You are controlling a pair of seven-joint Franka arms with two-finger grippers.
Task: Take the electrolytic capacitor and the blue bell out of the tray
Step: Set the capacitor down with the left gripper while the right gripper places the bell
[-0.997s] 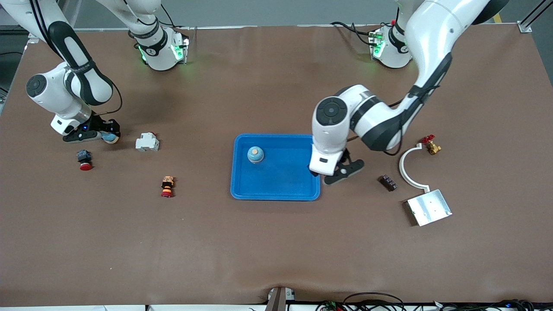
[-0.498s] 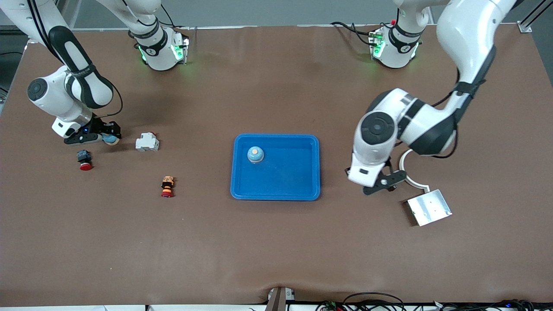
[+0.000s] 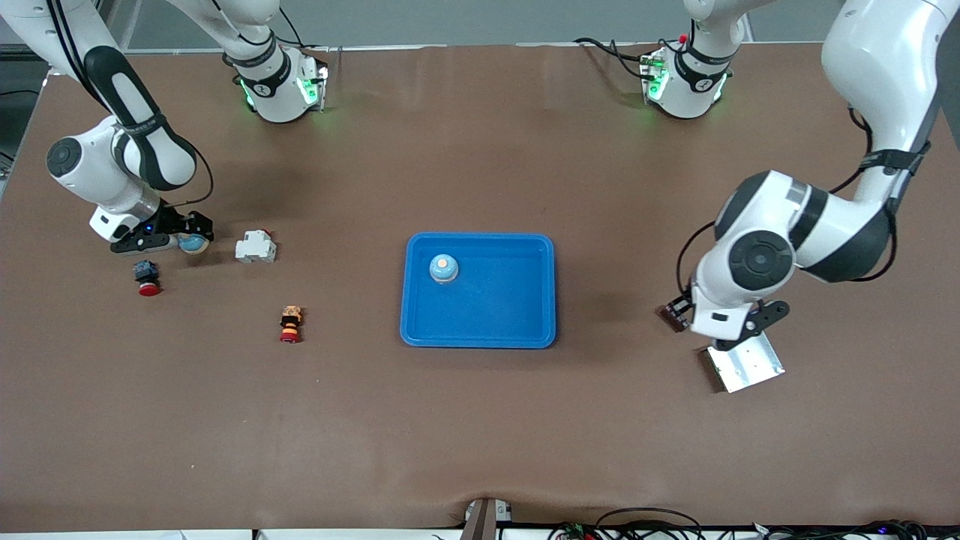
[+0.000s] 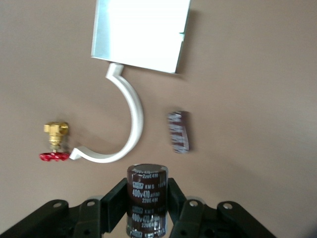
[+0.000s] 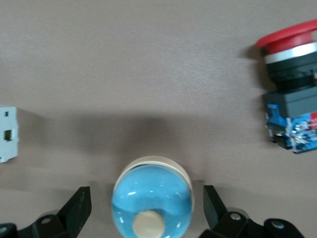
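From where I stand, the biggest thing is the shallow bright-blue plastic tray (image 3: 480, 339) in the middle of the front frame. One blue dome-shaped bell with a tan button (image 3: 443, 268) sits in its upper corner toward the right arm's end. The flat silver metal plate (image 3: 752, 367) lies well apart from the tray, toward the left arm's end and lower in the frame. Over the table just beside that plate hangs the left gripper (image 4: 147, 201), its jaws clamped on the dark-brown cylindrical electrolytic capacitor (image 4: 147, 184), whose long axis runs along the fingers. It is already out of the tray, so I'd guess it needs only lowering. At the right arm's end, the right gripper (image 5: 146, 206) stands with jaws apart around a second blue bell (image 5: 152, 198) resting on the table. That arm looks slightly nearer to the tray's bell.
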